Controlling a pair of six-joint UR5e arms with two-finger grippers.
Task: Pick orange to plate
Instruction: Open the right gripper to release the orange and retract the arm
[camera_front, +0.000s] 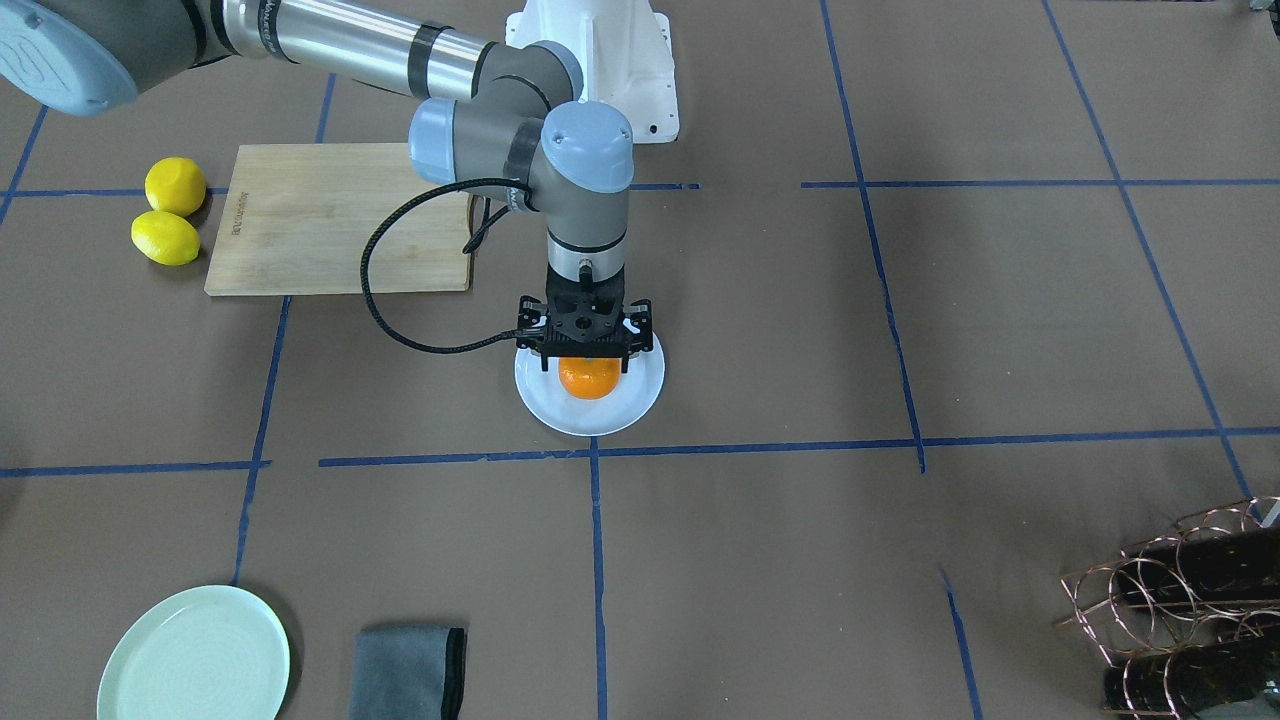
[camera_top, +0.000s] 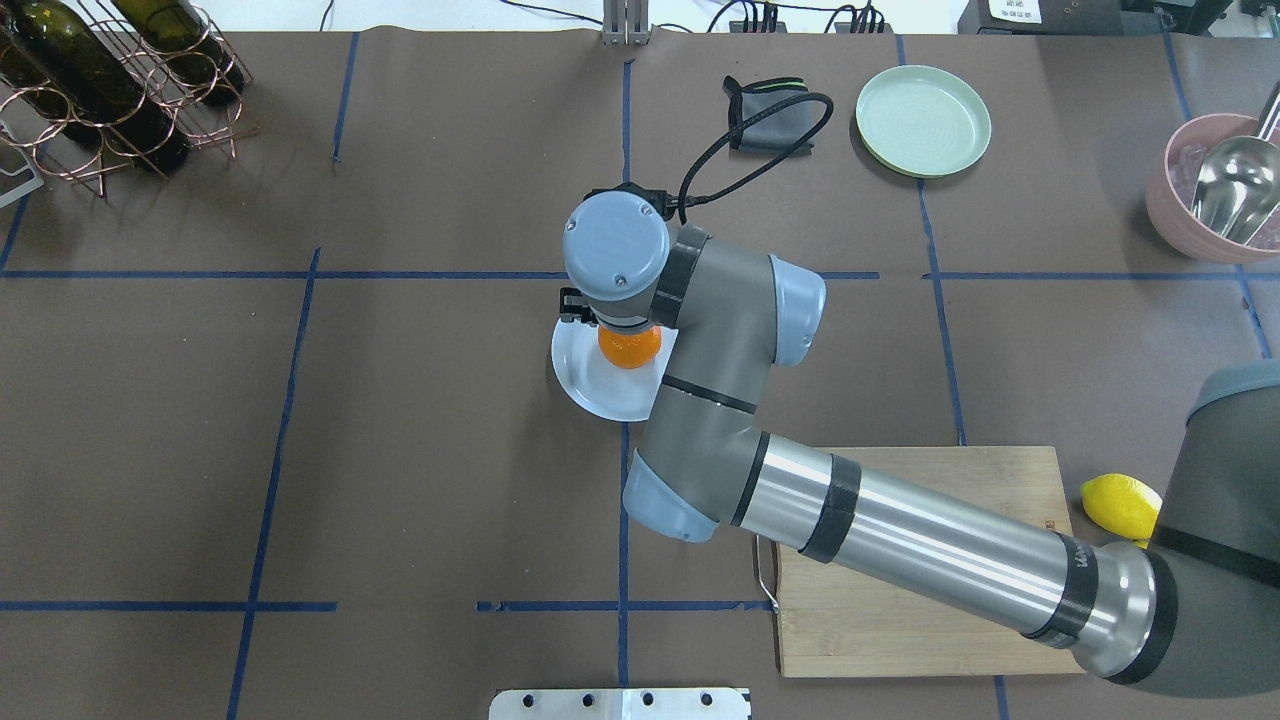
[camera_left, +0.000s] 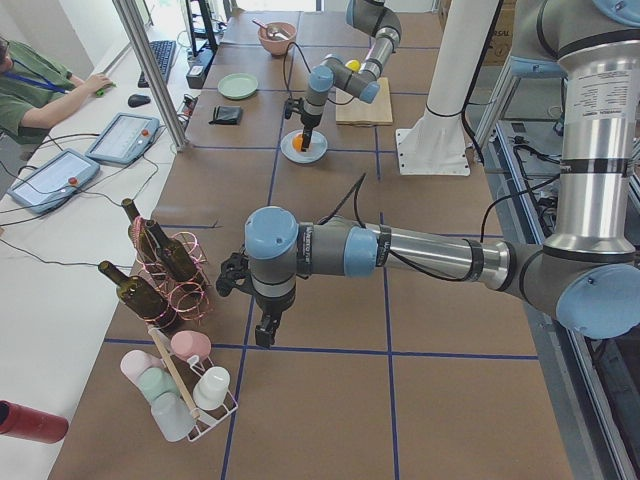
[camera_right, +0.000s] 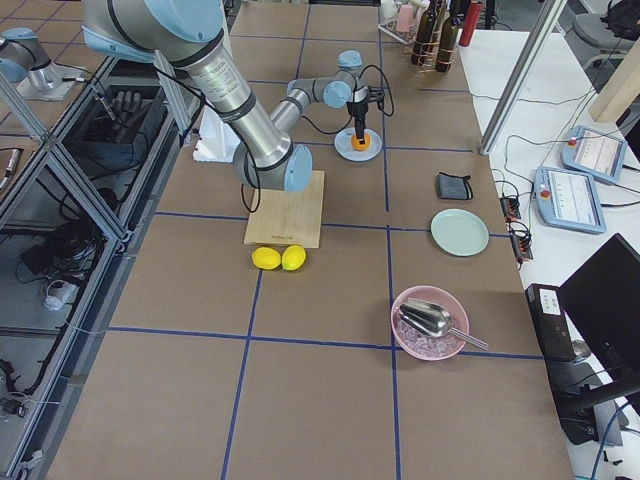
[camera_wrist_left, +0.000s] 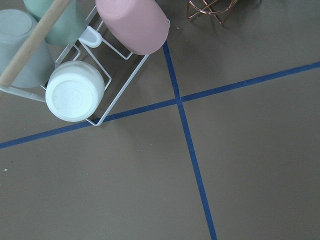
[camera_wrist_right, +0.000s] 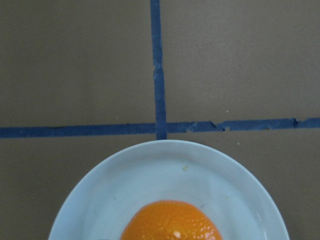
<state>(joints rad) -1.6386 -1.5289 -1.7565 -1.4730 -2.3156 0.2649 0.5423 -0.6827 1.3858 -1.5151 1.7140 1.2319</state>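
Note:
The orange (camera_front: 590, 380) rests on the pale bluish-white plate (camera_front: 590, 420) near the table's middle. My right gripper (camera_front: 588, 366) points straight down over it, open, with one finger on each side of the fruit and a small gap. From overhead the wrist hides most of the gripper; the orange (camera_top: 630, 348) and the plate (camera_top: 598, 392) peek out below it. The right wrist view shows the orange (camera_wrist_right: 171, 222) on the plate (camera_wrist_right: 150, 170), no fingers. My left gripper (camera_left: 265, 335) hangs over the table far from the plate, and I cannot tell its state.
Two lemons (camera_front: 168, 212) lie beside a wooden cutting board (camera_front: 340, 215). A mint-green plate (camera_front: 195, 655) and a grey cloth (camera_front: 410, 672) sit at the operators' edge. A wine rack (camera_front: 1190, 600), a pink bowl with scoop (camera_top: 1220, 190) and a cup rack (camera_wrist_left: 75, 65) stand further off.

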